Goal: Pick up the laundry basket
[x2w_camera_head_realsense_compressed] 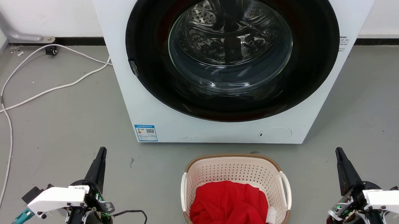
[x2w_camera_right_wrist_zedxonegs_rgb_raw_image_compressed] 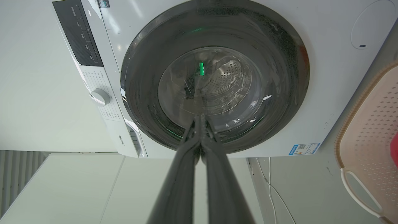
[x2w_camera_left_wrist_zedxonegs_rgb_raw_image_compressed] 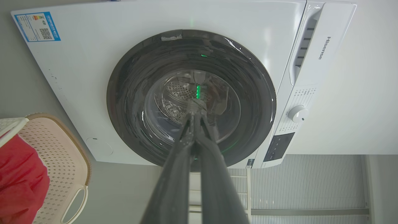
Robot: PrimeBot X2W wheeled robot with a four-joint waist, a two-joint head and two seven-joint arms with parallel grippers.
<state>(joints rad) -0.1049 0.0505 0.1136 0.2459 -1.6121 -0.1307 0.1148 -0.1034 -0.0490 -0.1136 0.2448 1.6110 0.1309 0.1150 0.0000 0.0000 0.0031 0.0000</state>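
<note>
Left gripper (x2w_camera_head_realsense_compressed: pixel 102 151): its two dark fingers are pressed together along their length, with nothing between them, and point toward the washing machine (x2w_camera_head_realsense_compressed: pixel 146 100).
Right gripper (x2w_camera_head_realsense_compressed: pixel 339 152): also closed and empty, with the fingers meeting at the tips, aimed at the same machine front.
Laundry basket (x2w_camera_head_realsense_compressed: pixel 234 157): stands on the grey floor (x2w_camera_head_realsense_compressed: pixel 69 127) between the two grippers, to the right of the left one and to the left of the right one, apart from both and touched by neither.
Depth relative to the grippers: the basket's far brown rim sits about level with both fingertips, and the rest of it runs back alongside the wrists.
Handles: the white left handle (x2w_camera_head_realsense_compressed: pixel 183 187) faces the left gripper and the white right handle (x2w_camera_head_realsense_compressed: pixel 285 189) faces the right gripper.
Basket contents: a crumpled red cloth (x2w_camera_head_realsense_compressed: pixel 229 206) fills the bottom, with a bit of white cloth (x2w_camera_head_realsense_compressed: pixel 271 215) at its right edge.
Left wrist view: the basket edge shows at the lower left, off to the side of the fingers.
Right wrist view: the basket wall and one handle show at the right edge.
Beyond the fingertips: the machine's round dark door (x2w_camera_head_realsense_compressed: pixel 231 56) is shut.
Left of the left gripper: white cables (x2w_camera_head_realsense_compressed: pixel 54 88) trail across the floor.
</note>
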